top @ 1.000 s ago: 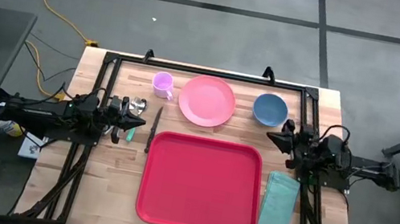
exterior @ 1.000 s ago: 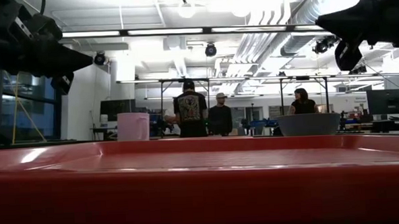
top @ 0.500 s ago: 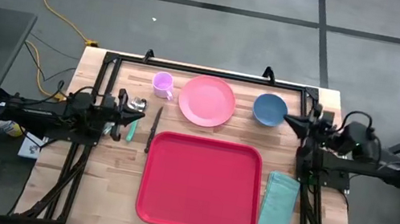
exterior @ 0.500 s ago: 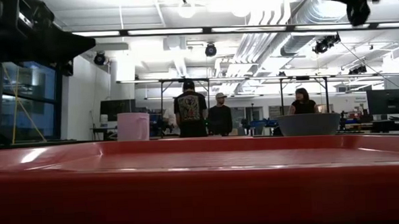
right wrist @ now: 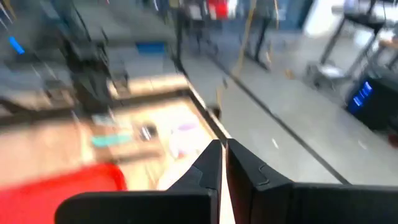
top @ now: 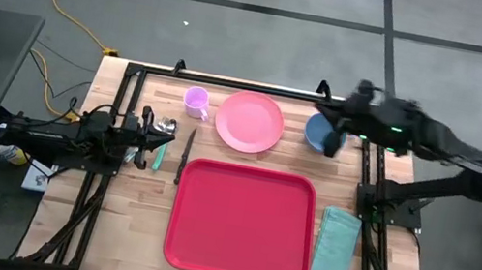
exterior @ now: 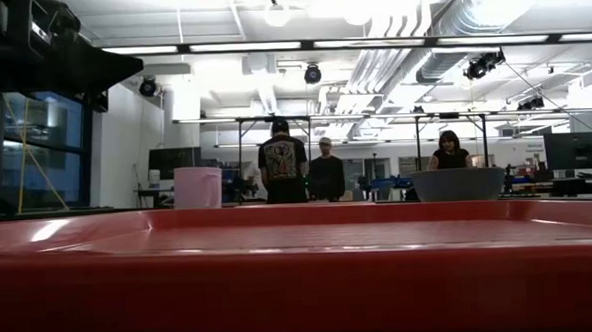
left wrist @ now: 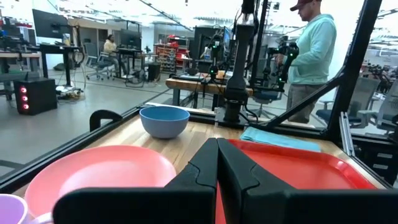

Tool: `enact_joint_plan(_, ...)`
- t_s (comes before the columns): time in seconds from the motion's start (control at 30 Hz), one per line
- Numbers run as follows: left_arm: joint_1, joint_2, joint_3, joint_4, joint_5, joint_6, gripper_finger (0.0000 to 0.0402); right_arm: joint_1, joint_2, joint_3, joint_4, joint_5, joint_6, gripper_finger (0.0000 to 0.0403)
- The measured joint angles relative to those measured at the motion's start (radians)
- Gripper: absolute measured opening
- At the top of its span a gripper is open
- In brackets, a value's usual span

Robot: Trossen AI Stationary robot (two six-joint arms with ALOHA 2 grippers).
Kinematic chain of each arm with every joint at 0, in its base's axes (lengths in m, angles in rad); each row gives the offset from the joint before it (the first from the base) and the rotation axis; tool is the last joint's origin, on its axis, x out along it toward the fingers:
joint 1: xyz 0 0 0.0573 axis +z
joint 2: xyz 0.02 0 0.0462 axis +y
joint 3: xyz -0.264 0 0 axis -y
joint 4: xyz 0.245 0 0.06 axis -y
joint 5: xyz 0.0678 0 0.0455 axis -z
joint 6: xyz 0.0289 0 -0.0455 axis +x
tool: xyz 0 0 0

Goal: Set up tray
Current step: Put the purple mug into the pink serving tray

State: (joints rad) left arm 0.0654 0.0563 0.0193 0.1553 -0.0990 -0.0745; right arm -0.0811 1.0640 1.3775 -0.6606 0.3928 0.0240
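The red tray lies flat on the wooden table near its front middle; its rim fills the low view. My left gripper hovers shut at the table's left, level, pointing at the tray's far left corner; its fingers hold nothing. My right gripper is shut and raised high over the blue bowl at the far right. In the blurred right wrist view its fingers are together, with the tray far below.
A pink plate and a purple cup stand beyond the tray. A knife and other cutlery lie by my left gripper. A teal napkin lies right of the tray. People stand in the room behind.
My right gripper has risen steeply from beside the tray's far right corner and swung toward the far edge, now high over the blue bowl and out of the low view; it stays shut. My left gripper has tipped up to level and stays in place.
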Motion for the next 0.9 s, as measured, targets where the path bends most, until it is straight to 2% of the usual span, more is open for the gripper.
enact_joint_plan(0.07, 0.0, 0.0, 0.0, 0.0, 0.003, 0.016, 0.0037, -0.008, 0.1, 0.074, -0.065, 0.006, 0.002, 0.0001)
enact_joint_plan(0.2, 0.0, 0.0, 0.0, 0.0, 0.011, 0.051, 0.0037, -0.029, 0.26, 0.169, -0.09, -0.061, 0.01, 0.0009)
enact_joint_plan(0.3, 0.0, 0.0, 0.0, -0.001, 0.011, 0.074, 0.0037, -0.041, 0.343, 0.215, -0.09, -0.071, 0.072, 0.0036)
enact_joint_plan(0.4, 0.0, 0.0, 0.0, -0.001, 0.015, 0.099, 0.0037, -0.051, 0.396, 0.234, -0.074, -0.092, 0.14, 0.008)
enact_joint_plan(0.7, 0.0, 0.0, 0.0, -0.012, 0.068, 0.16, 0.0037, -0.058, 0.47, 0.172, 0.079, -0.158, 0.271, 0.0229)
enact_joint_plan(0.8, 0.0, 0.0, 0.0, -0.018, 0.09, 0.16, 0.0037, -0.059, 0.507, 0.117, 0.202, -0.149, 0.288, 0.0257)
enact_joint_plan(0.9, 0.0, 0.0, 0.0, -0.025, 0.11, 0.169, 0.0037, -0.061, 0.563, 0.067, 0.294, -0.132, 0.326, 0.0269)
